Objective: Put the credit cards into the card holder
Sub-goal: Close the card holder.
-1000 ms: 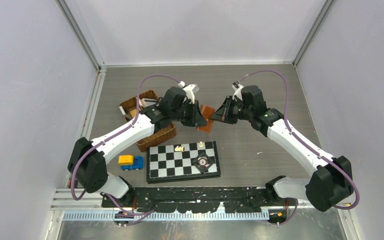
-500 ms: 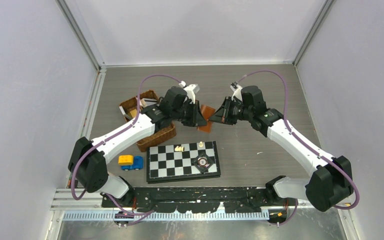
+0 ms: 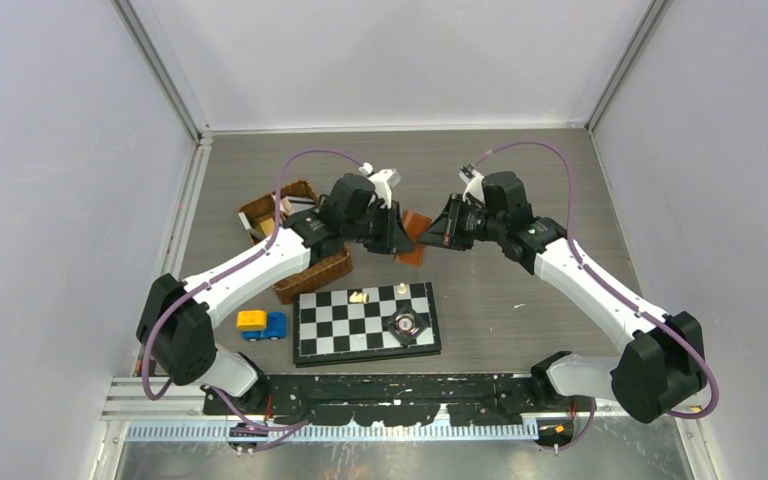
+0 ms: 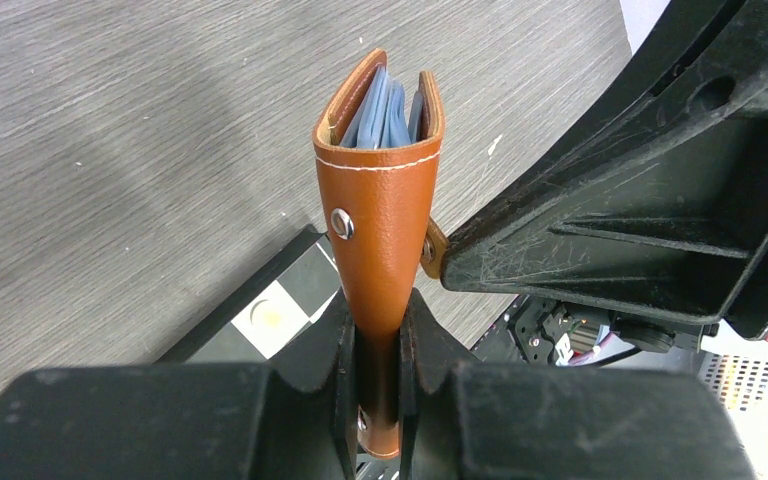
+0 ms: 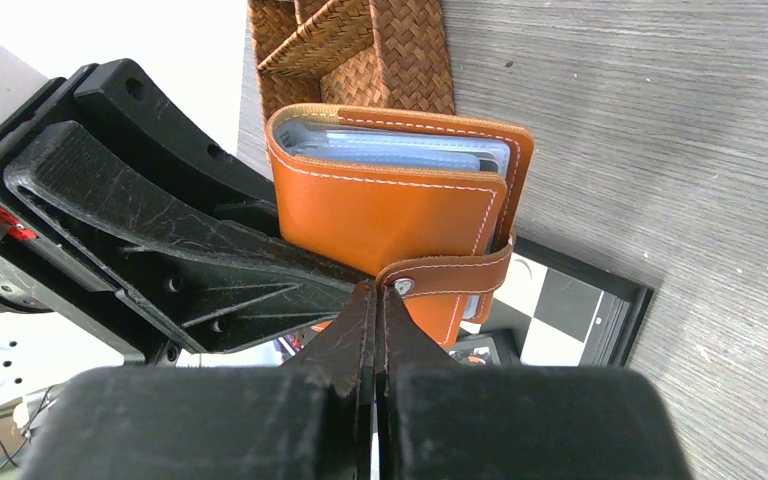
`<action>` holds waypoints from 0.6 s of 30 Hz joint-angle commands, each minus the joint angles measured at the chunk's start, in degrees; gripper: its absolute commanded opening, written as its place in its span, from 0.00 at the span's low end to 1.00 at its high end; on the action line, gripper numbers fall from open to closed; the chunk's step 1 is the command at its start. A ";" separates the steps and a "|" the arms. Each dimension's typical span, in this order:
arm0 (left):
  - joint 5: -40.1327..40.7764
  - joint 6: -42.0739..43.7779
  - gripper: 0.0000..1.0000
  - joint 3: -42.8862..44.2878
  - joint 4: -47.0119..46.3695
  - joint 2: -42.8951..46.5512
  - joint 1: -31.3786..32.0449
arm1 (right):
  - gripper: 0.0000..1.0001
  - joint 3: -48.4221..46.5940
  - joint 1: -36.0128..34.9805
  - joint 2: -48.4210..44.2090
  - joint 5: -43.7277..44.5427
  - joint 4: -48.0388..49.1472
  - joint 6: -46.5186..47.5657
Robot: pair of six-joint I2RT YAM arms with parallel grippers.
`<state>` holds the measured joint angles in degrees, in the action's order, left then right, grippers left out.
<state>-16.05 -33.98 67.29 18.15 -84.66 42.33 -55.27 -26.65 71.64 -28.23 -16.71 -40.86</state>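
The tan-brown card holder (image 3: 416, 230) hangs above the table between the two arms. My left gripper (image 3: 401, 236) is shut on its lower folded edge (image 4: 378, 330), holding it upright. Pale blue plastic card sleeves are inside it, their edges showing at the open top (image 5: 400, 146). The snap-tab strap (image 5: 460, 274) wraps round the holder's front. My right gripper (image 3: 429, 237) has its fingers pressed together, and their tips (image 5: 375, 292) touch the strap's snap end. I cannot tell whether the strap is pinched between them.
A brown wicker basket (image 3: 316, 274) sits left of the holder under the left arm. A chessboard (image 3: 341, 331) with a few pieces lies in front, below the holder. Yellow (image 3: 251, 319) and blue (image 3: 276, 326) toy blocks lie left of the board.
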 commanded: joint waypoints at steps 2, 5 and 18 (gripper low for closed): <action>-0.18 1.10 0.00 2.42 -1.16 0.08 0.39 | 0.01 0.37 -0.40 -0.28 -2.56 4.02 -0.31; -0.21 0.98 0.00 2.03 -1.50 0.49 0.39 | 0.00 0.50 -0.38 -0.12 -2.21 3.81 -0.29; -1.23 1.14 0.00 1.44 -2.50 0.85 0.45 | 0.00 1.22 -0.40 0.50 -1.60 4.64 -1.23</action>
<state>-16.05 -33.93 67.29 18.17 -84.66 42.37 -54.61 -26.68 72.38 -28.86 -15.84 -40.97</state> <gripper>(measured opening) 0.129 0.018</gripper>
